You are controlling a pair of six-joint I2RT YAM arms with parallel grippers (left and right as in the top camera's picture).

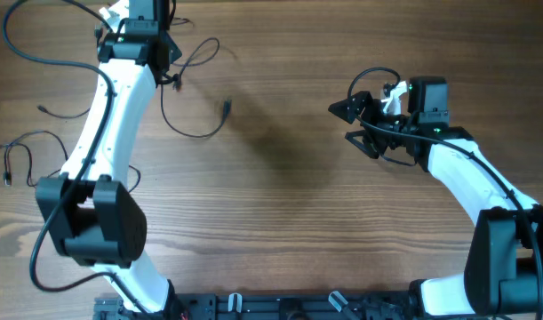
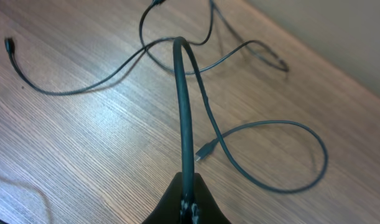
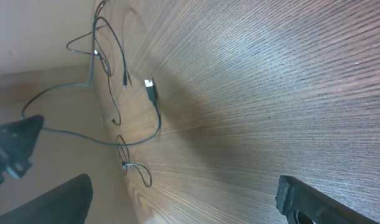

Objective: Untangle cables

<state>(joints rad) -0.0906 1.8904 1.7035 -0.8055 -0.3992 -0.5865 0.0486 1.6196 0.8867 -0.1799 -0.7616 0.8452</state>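
The cables are thin black wires. One (image 1: 193,133) lies looped on the wood right of the left arm, with a plug (image 1: 227,108) at its end. My left gripper (image 1: 168,69) at the far left is shut on a strand (image 2: 185,106) that arches up from the jaws (image 2: 188,198). More strands and a small plug (image 2: 203,151) lie loose beyond it. Another thin cable (image 1: 22,142) lies near the left edge. My right gripper (image 1: 353,124) is open and empty above bare wood at the right. Its wrist view shows the cables (image 3: 115,81) far off.
Thicker black arm cables (image 1: 40,53) run along the left arm at the top left. The table's far edge lies just behind the left gripper. Wide bare wood (image 1: 280,178) lies between the two arms. The arm bases stand at the front edge.
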